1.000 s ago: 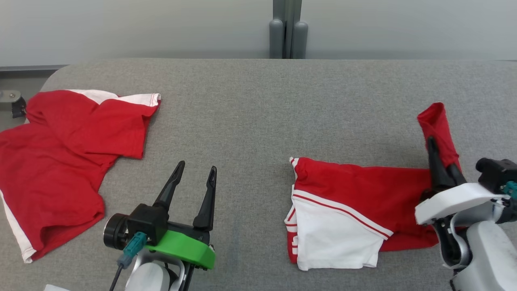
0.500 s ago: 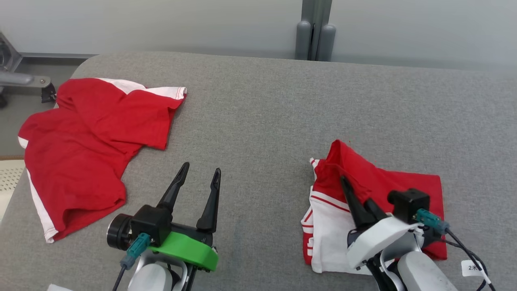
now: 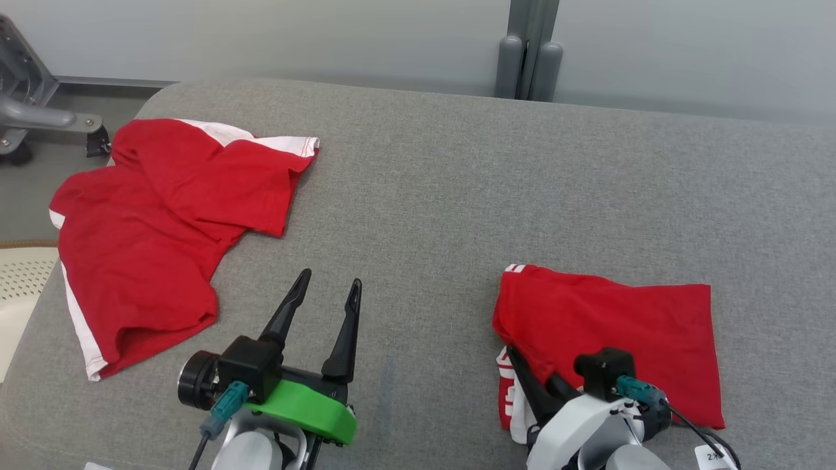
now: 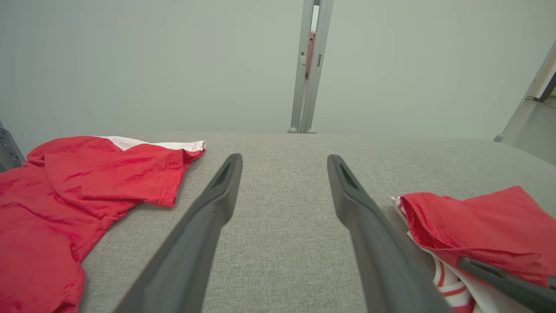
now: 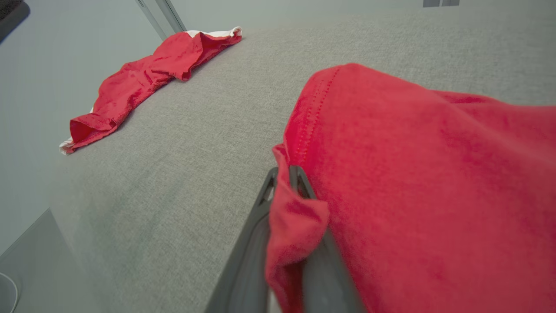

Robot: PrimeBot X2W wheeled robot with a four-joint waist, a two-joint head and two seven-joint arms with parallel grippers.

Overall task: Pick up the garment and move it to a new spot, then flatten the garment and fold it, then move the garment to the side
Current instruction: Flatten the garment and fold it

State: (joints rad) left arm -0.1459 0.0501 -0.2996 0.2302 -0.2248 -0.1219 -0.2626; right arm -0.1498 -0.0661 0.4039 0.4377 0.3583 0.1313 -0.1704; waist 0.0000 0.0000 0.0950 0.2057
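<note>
Right end effector pinching folded garment hem at its left side; left end effector spread. Risk: pulling away unreleased drags fold open.

Count: 2 red-and-white garments: folded garment, crumpled garment. 2 claws: left claw, right claw. 1 bench. Maybe 1 cream basket at the edge, too cropped to tell.

Open table in the middle, crumpled shirt at left, folded garment at right
</note>
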